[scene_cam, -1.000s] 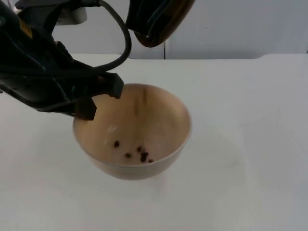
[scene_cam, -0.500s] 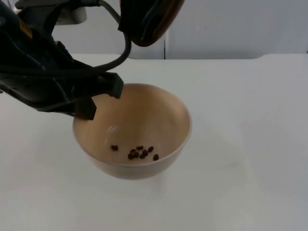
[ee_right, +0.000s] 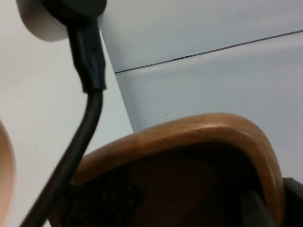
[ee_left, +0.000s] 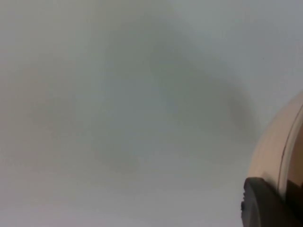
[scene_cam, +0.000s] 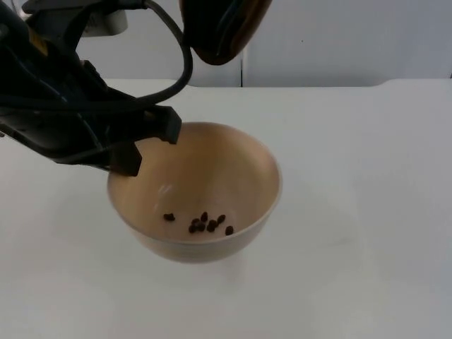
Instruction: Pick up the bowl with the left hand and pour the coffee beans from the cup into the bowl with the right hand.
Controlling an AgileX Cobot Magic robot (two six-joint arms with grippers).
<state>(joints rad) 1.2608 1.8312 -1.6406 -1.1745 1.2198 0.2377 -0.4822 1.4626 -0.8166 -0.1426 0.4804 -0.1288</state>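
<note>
A pale wooden bowl [scene_cam: 212, 176] is held a little above the white table, with several coffee beans [scene_cam: 205, 224] lying in its bottom. My left gripper [scene_cam: 147, 143] is shut on the bowl's left rim, one finger inside and one outside. In the left wrist view a black fingertip [ee_left: 265, 203] presses against the bowl's wall [ee_left: 279, 156]. A brown wooden cup [scene_cam: 222, 28] hangs tilted above the bowl's far side. My right gripper [ee_right: 272, 201] is shut on the cup's rim [ee_right: 189, 156], whose dark inside faces the camera.
The white table [scene_cam: 353, 212] spreads out to the right of and in front of the bowl. The grey partition wall [scene_cam: 339, 42] stands behind.
The cup has shifted slightly left and up. The beans that were falling and scattered a second ago have settled together in the bowl's bottom. The left arm has stayed still.
</note>
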